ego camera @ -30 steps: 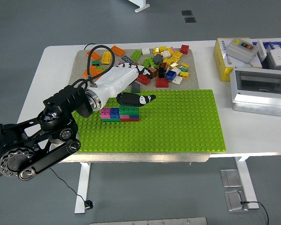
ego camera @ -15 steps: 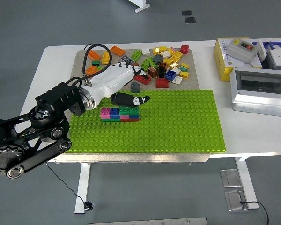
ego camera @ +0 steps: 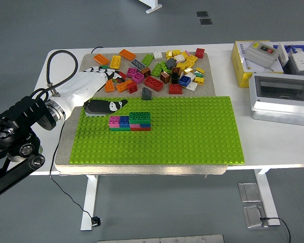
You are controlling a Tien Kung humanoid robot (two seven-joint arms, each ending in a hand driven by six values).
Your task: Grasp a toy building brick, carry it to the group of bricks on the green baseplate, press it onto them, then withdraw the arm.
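Now the left hand (ego camera: 99, 96) is hovering over the left edge of the green baseplate (ego camera: 192, 136), just to the left of the group of bricks (ego camera: 130, 121) and apart from it. Its fingers (ego camera: 114, 105) are lying relaxed and released, pointing toward the stack and holding nothing. The group is sitting on the baseplate's upper left part: a pink, a blue and a green brick in a row, with pink and red layers showing beneath. A green brick is topping the right half and appears seated flush, so pressing looks done and the step in hand is judged to be the withdrawal. To do it well, the arm should be lifting slightly and pulling back to the left, keeping the fingertips clear of the pink end so the stack is not nudged. The loose bricks (ego camera: 162, 68) are lying scattered on the mat behind, close to the knuckles, so drifting backward risks scattering them. The right arm is not showing on the worktop (ego camera: 273, 147).
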